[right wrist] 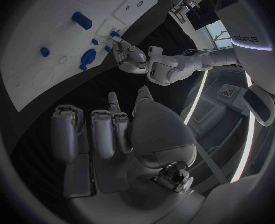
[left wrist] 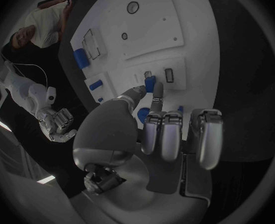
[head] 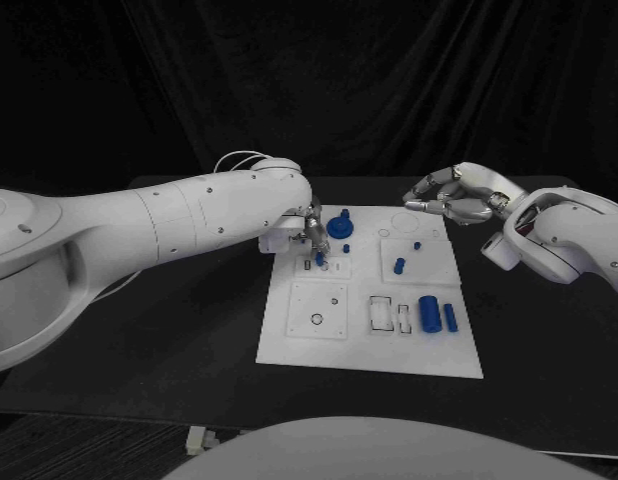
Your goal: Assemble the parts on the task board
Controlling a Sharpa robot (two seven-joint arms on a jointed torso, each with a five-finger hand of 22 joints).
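Head view: we see white task board (head: 341,345) mid-table, flat, with raised square plates and recessed slots. Blue parts on it: large cylinder (head: 429,313) beside slim bar (head: 451,318) near right edge, round knob (head: 339,226) at far end, short peg (head: 399,266). Left hand (head: 309,232) pinches small blue peg (head: 319,258) over board. Right hand (head: 453,195) off far corner, fingers curled, holding nothing.

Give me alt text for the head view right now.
The left robot hand pinches a small blue part over the white task board. The right robot hand hovers with curled fingers, empty, beyond the board's far right corner.
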